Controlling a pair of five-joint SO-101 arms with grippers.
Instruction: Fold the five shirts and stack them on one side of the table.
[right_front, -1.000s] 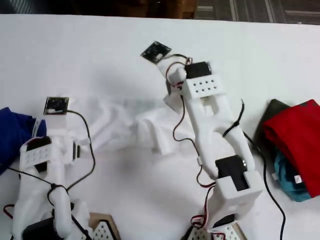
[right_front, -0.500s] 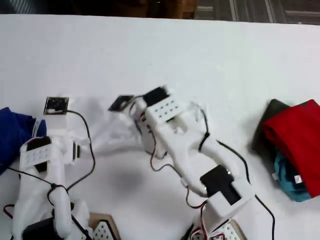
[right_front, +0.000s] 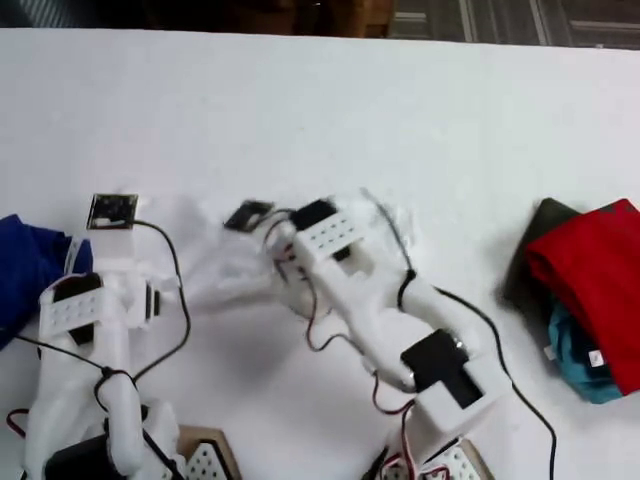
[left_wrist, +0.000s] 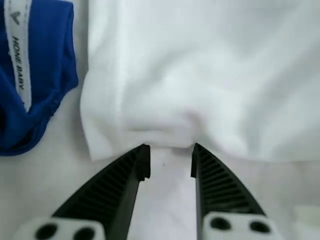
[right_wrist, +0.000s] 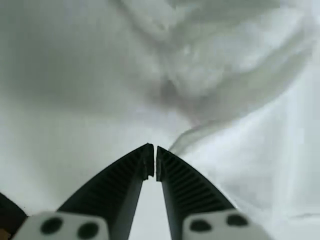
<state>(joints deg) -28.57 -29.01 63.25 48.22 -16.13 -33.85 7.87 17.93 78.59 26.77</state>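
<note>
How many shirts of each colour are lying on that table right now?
White shirt: 1
Blue shirt: 1
Red shirt: 1
Teal shirt: 1
Dark shirt: 1
Total: 5

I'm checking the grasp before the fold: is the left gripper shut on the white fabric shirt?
No, the left gripper is open, its fingertips apart at the edge of the white fabric shirt.
</note>
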